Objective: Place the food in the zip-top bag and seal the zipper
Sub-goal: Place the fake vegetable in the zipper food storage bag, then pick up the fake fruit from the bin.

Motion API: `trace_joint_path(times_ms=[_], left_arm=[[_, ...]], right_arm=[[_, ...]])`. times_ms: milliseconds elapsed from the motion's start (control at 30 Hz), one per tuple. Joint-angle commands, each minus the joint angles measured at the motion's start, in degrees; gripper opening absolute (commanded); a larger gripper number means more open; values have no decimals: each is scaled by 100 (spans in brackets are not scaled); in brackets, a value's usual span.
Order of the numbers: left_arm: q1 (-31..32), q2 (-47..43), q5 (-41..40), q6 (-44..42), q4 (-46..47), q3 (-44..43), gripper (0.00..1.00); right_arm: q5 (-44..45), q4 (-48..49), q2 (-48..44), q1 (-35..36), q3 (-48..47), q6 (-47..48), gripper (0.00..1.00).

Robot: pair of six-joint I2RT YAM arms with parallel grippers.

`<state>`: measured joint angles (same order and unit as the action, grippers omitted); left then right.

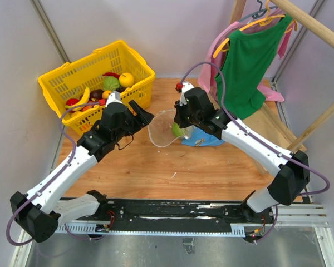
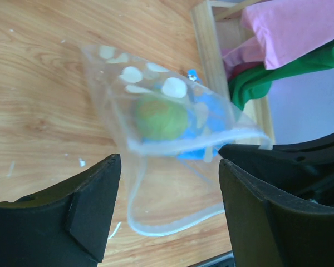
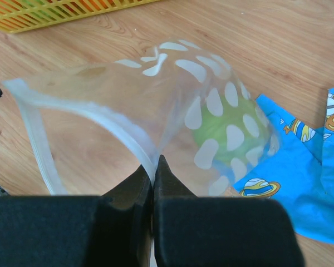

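The see-through zip-top bag (image 1: pixel 162 129) with white spots hangs open mid-table; it also shows in the left wrist view (image 2: pixel 156 105) and the right wrist view (image 3: pixel 172 94). A round green fruit (image 3: pixel 225 133) lies inside it (image 2: pixel 161 118). My right gripper (image 3: pixel 155 164) is shut on the bag's mouth edge at the pale zipper (image 3: pixel 39 139) and holds it up. My left gripper (image 2: pixel 170 178) is open and empty, just left of the bag's mouth, with the zipper loop (image 2: pixel 167 222) between its fingers. More food, among it an orange (image 1: pixel 126 79) and a banana (image 1: pixel 84 95), lies in the yellow basket (image 1: pixel 72 72).
A blue printed cloth (image 1: pixel 203 139) lies under the bag (image 3: pixel 306 183). A wooden rack (image 1: pixel 317 28) with green and pink clothes on hangers (image 1: pixel 247 61) stands at the back right. The yellow basket stands at the back left.
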<state>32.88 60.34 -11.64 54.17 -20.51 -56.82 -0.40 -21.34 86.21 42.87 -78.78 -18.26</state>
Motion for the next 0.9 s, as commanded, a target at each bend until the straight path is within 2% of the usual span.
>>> trace_joint_path(times_ms=[0, 200, 333, 600, 700, 867], left_arm=[[52, -89, -133, -674, -775, -397, 74], [56, -176, 524, -698, -772, -256, 76], [53, -254, 200, -983, -868, -477, 76], [2, 136, -806, -2278, -1567, -1686, 83], [-262, 425, -930, -2794, -1844, -2187, 85], [-1276, 901, -524, -3475, -2048, -2845, 88]], right_arm=[[-45, 34, -96, -120, 22, -93, 0], [-12, -25, -87, -191, -3, -127, 0], [179, -162, -149, -269, 8, -70, 0], [524, -300, -384, -296, 123, 181, 1], [574, -303, -459, -303, 174, 251, 1], [592, -304, -562, -298, 278, 289, 1]])
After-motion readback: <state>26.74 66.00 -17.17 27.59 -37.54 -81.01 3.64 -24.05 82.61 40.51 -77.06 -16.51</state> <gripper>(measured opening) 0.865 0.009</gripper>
